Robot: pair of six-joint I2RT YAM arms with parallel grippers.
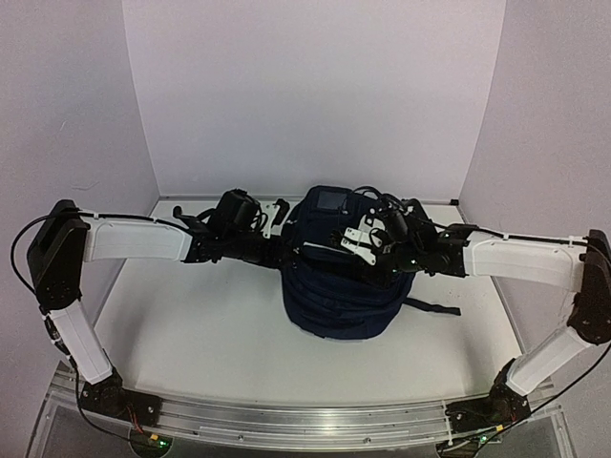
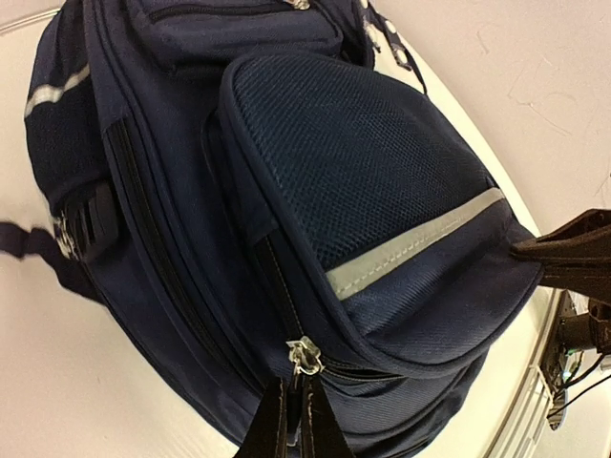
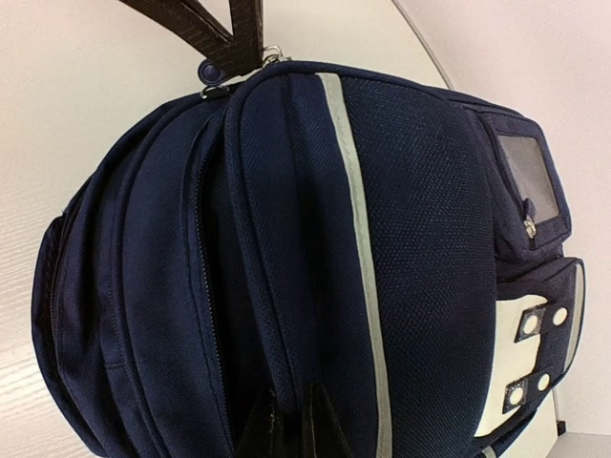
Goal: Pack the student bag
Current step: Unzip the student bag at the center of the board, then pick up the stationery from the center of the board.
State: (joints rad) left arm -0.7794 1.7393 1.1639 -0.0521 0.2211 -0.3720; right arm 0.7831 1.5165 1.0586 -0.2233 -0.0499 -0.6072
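The student bag (image 1: 339, 286), a large navy backpack with grey reflective stripes, stands in the middle of the table. My left gripper (image 2: 296, 425) is shut on the silver zipper pull (image 2: 305, 355) at the bag's edge; in the right wrist view the same pull (image 3: 215, 72) shows at the top, with the left fingers (image 3: 224, 29) on it. My right gripper (image 3: 291, 429) is shut on a ridge of the bag's fabric (image 3: 277, 315) next to a zip line. In the top view both grippers, left (image 1: 286, 221) and right (image 1: 336, 246), are on the bag's upper part.
White walls enclose the table on three sides. A dark strap (image 1: 434, 307) trails from the bag towards the right. An aluminium rail (image 1: 305, 415) carrying both arm bases runs along the near edge.
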